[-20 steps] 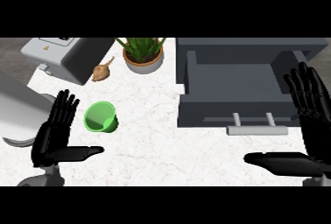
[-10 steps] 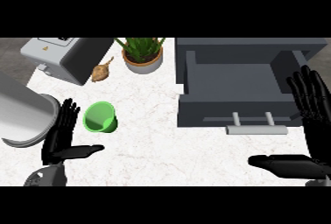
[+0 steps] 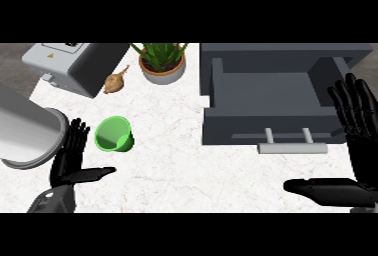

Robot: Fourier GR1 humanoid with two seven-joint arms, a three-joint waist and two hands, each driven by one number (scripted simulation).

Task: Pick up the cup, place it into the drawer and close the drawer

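Status: early stage; no step completed.

Green cup (image 3: pixel 114 134): standing on the white counter (image 3: pixel 184 165) at left, not held, well apart from the drawer (image 3: pixel 269 102).

Left hand (image 3: pixel 74 159): just beside the cup on its left, fingers straight and spread, thumb out to the right; no contact with the cup visible.

Right hand (image 3: pixel 353 150): at the right edge of the view, fingers straight and apart, thumb extended left, holding nothing; resting.

Drawer: pulled open, grey interior exposed, handle (image 3: pixel 291 147) toward the robot.

Remaining, judged from the layout: grasp cup, carry right, place inside drawer, push drawer shut.
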